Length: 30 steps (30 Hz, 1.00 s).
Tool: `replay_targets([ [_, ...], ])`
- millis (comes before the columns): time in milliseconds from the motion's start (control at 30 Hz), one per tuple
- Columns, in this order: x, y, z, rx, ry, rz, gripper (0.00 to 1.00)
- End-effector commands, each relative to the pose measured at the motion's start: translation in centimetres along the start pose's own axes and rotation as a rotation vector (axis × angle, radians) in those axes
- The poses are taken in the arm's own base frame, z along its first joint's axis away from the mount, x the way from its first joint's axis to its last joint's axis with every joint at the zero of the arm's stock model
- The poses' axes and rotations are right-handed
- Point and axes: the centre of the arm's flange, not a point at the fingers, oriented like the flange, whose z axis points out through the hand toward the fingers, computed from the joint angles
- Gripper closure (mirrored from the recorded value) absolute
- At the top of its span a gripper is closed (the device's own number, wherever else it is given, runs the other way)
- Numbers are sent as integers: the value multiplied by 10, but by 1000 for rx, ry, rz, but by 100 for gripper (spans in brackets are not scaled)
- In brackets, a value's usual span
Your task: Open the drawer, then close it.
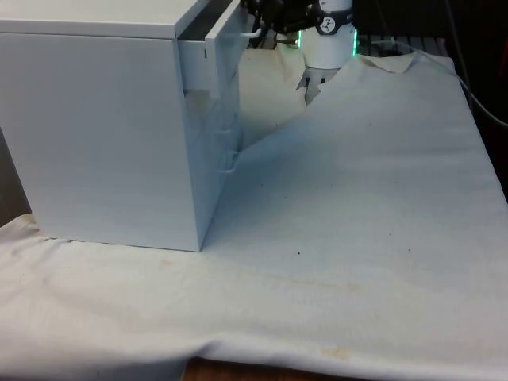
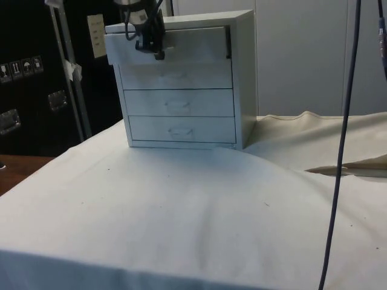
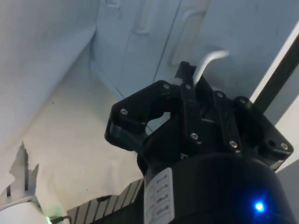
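The cloth (image 2: 181,229) lies nearest, bare up to the chest (image 2: 181,84). The gripper (image 2: 154,49) is pinched on the handle (image 1: 252,33) of the top drawer (image 2: 169,45), which stands partly pulled out. The drawer slides straight along its length into the chest, so closing it likely means pushing the handle squarely toward the chest.

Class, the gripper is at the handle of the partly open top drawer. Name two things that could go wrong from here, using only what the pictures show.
1. The black two-finger gripper appears closed on the thin white handle of the top drawer; such a slim bar could slip free mid-pull.
2. The white four-drawer chest stands loose on the white cloth, so a hard pull or push might slide or tip it rather than move the drawer.
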Motion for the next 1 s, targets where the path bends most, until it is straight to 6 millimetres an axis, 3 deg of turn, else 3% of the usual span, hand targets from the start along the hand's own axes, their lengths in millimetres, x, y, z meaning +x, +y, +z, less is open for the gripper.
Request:
replay_targets([
  [0, 0, -3, -5, -14, 0, -1, 100],
  [533, -1, -31, -26, -62, 3, -2, 100],
  [867, 0, -57, -40, -78, 6, -1, 100],
  [967, 1, -72, -48, -87, 6, 0, 100],
])
